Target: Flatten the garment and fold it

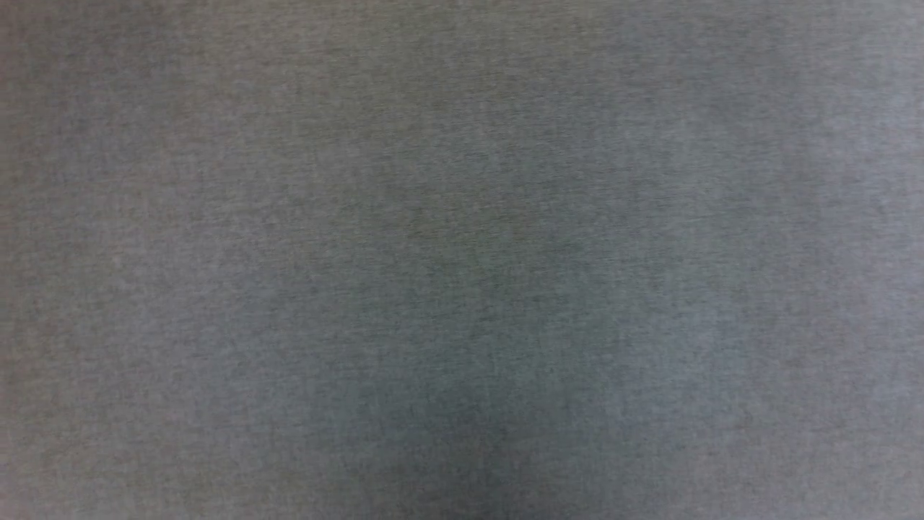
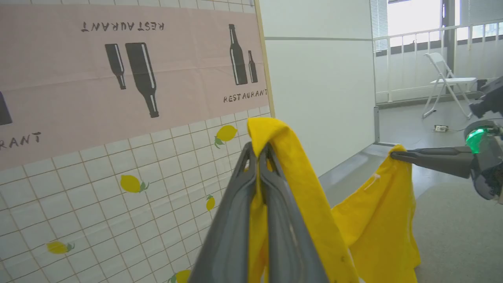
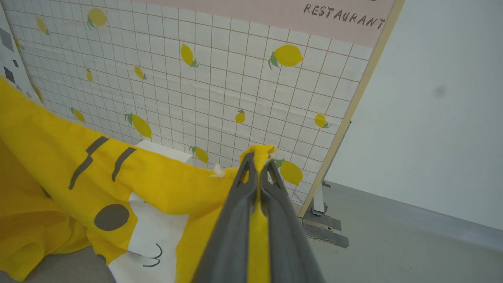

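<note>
While the head view gives nothing but a blurry grey surface (image 1: 462, 217), the wrist cams tell the rest. So, the left gripper (image 2: 259, 148) is pinched tight on a bunched edge of the garment (image 2: 377, 224). Yellow fabric pokes up over the fingertips and runs down between the two dark fingers. Same deal for the right gripper (image 3: 258, 158): its jaws are closed on a little wad of yellow, with a strip of it sandwiched between the fingers.

From the left wrist view you can see the other arm off to the right, lying roughly level and nipping another corner of the shirt, with a green light (image 2: 475, 139) glowing on its wrist. That leaves the shirt hanging in the air between the two, sagging in the middle.

From the right wrist view the print side faces the camera: black whisker stripes (image 3: 100, 159), a dark round dot (image 3: 111, 217), and a white patch (image 3: 157, 236) with a thin curved black line. The lower folds droop toward the grey at the bottom left, can't tell if they touch it.

Behind it all stands a backdrop panel (image 3: 220, 78) printed with white tiles and lemons. Above that is a pink band with bottles and the word RESTAURANT. There's a white wall next to it, and a white folding chair (image 2: 448, 80) far off by a railing.
</note>
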`<state>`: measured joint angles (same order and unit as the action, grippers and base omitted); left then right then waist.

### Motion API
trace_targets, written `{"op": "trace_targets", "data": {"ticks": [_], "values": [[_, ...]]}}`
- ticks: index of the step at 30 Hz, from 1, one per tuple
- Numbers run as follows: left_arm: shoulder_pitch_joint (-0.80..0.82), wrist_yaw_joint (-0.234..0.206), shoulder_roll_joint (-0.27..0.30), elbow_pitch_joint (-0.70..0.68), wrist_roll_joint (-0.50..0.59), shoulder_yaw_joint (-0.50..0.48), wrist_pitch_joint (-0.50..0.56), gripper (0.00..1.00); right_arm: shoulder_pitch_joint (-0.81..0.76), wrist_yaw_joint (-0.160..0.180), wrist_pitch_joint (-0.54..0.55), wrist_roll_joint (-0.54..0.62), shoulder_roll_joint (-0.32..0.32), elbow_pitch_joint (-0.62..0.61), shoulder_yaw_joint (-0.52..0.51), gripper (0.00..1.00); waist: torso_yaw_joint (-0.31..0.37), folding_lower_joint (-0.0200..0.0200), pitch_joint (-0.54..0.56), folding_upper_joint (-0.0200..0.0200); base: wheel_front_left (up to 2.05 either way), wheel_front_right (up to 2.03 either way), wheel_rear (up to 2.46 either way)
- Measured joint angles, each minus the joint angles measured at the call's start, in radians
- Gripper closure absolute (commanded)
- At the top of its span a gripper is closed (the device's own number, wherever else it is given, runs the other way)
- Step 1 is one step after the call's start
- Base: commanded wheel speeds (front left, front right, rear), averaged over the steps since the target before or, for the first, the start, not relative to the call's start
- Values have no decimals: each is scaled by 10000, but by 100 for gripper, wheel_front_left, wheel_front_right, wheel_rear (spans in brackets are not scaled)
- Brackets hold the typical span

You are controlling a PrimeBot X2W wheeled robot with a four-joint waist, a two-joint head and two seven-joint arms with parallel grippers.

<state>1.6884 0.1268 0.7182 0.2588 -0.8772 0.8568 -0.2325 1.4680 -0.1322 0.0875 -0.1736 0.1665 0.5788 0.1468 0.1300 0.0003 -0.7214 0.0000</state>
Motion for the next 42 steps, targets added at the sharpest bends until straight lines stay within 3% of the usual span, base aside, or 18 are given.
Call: {"op": "trace_targets", "data": {"ticks": [6,12,17,23,29,36,42], "values": [[-1627,0,984,-1900,-811,855,-201,100,-2526,0,199,-1645,1337,-1935,347,100,-325,-1,340,0,0,0,0],[-4448,-23,1312,-3492,-1411,405,-213,100,-6033,0,951,-2426,2086,-4633,-288,100,-573,-3,1187,0,0,0,0],[-7320,-489,1321,-4479,-1317,82,-213,100,-9039,0,1641,-2583,1929,-6566,-825,100,-743,-3,2003,0,0,0,0],[-10273,-1149,1024,-4922,-491,-29,-215,100,-11668,0,2015,-2476,1239,-7797,-1430,100,-906,-3,2949,0,0,0,0],[-12664,-1812,773,-4677,-408,449,-215,100,-13665,0,2173,-2479,608,-8180,-2121,100,-1034,-3,3874,0,0,0,0],[-14646,-2428,727,-4357,-1632,1099,127,100,-15981,0,2723,-2316,430,-8153,-2997,100,-1146,-4,4902,0,0,0,0],[-15557,-2790,978,-4403,-2481,1582,1058,100,-17537,0,3540,-2376,512,-7923,-2930,100,-1189,-4,5581,0,0,0,0]]}}
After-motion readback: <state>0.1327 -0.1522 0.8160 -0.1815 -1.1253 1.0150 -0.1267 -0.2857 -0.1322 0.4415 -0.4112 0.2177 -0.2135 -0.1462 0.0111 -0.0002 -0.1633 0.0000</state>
